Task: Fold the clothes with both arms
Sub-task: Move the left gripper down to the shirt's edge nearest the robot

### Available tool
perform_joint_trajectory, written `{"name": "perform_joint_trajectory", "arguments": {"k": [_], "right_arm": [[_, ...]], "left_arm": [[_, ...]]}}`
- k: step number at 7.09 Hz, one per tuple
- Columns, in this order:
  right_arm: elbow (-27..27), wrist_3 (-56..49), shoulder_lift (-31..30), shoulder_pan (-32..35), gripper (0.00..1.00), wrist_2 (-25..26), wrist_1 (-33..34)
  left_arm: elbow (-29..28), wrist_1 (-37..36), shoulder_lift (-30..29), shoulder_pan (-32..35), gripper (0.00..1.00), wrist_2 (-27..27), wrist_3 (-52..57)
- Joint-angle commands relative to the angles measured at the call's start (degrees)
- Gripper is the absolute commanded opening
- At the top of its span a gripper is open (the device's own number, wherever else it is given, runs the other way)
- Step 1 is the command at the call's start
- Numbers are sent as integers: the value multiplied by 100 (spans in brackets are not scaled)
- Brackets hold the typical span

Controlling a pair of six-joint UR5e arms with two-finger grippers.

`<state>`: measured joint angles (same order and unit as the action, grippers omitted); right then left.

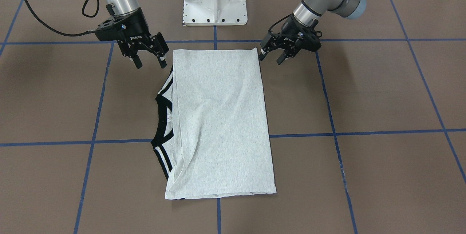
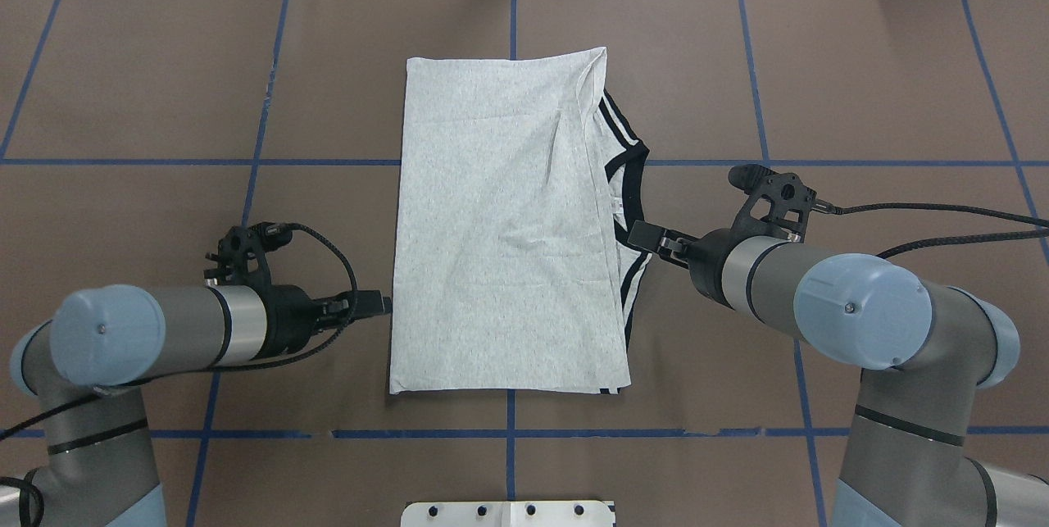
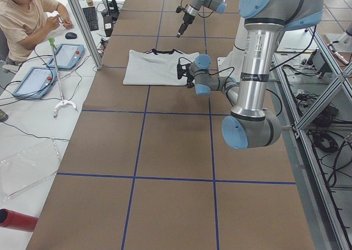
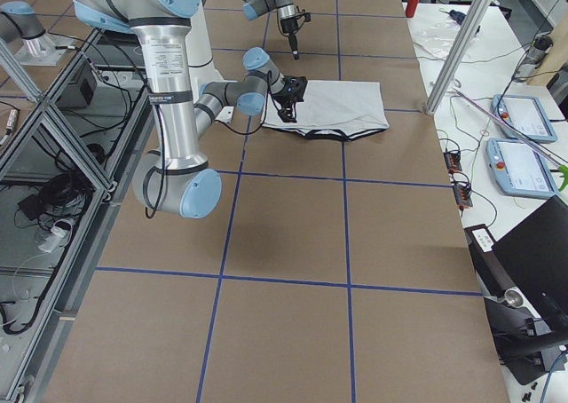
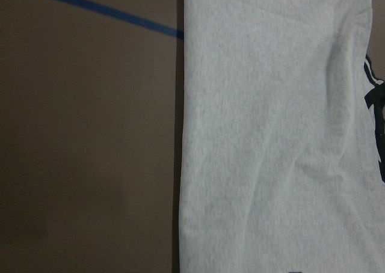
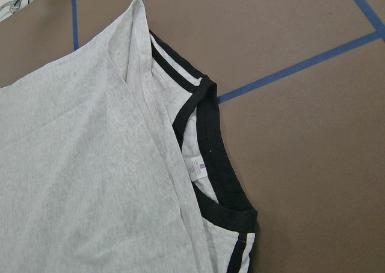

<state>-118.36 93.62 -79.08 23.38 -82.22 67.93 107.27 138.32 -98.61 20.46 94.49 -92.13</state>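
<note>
Firstly, left gripper, black, two-finger, on a silver-grey arm with pale-blue joint caps: it sits just beside the left long edge of the shirt, towards the robot's end. Its jaws are spread with a clear gap and nothing is between them. Item two, table: brown covering, marked into large squares by blue tape. Item three, T-shirt, light heather grey: folded into a long rectangle, plain side up. It lies flat at the middle of the table between the two grippers and straddles the centre tape line. Black collar trim and black-striped shoulders stick out from under its right-hand folded edge. A small white neck tag sits inside the collar; it bears a purple mark and print too small to read. Item four, right gripper, same make: it is near the collar side of the shirt, by the shoulder nearer the robot. Its jaws are likewise apart and hold nothing. White lettering on its body reads ROBOTIQ. Item five, white pedestal base: it stands on the centre line at the robot's edge, well apart from the shirt.
</note>
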Motion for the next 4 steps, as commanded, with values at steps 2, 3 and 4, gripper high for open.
{"name": "perform_joint_trajectory", "arguments": {"k": [2,3,4], "right_arm": [[-3,33,-2,-9,100,13,1],[-3,33,-2,-9,100,13,1],[-3,42,-2,-9,100,5,1]], "left_arm": [[-65,-51,9,-595,75,-264,-437],[-66,-51,0,-613,75,-273,-464],[-109,-51,-61,-648,71,-299,-473]]}}
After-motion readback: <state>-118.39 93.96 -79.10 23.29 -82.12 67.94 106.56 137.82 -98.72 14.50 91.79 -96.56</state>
